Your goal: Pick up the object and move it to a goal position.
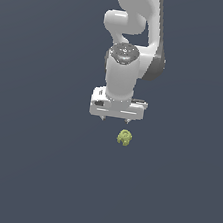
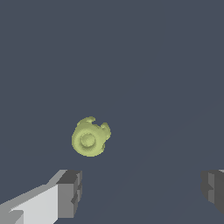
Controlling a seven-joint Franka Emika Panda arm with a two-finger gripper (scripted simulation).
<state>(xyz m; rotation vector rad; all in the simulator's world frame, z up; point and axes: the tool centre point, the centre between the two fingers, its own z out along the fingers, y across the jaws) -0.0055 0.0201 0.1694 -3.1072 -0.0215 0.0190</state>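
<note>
The object (image 1: 124, 137) is a tiny knobbly olive-green lump lying on the dark grey floor. In the exterior view it sits just below the white gripper (image 1: 115, 119), slightly toward that view's right. The wrist view shows the object (image 2: 90, 138) as a rounded lump with a ring on its face, lying apart from the gripper (image 2: 142, 188). The two grey fingertips (image 2: 70, 192) stand wide apart with nothing between them. The gripper is open and does not touch the object.
The white arm (image 1: 135, 31) rises above the gripper toward the top of the exterior view. A plain dark grey surface (image 1: 35, 163) surrounds the object on all sides.
</note>
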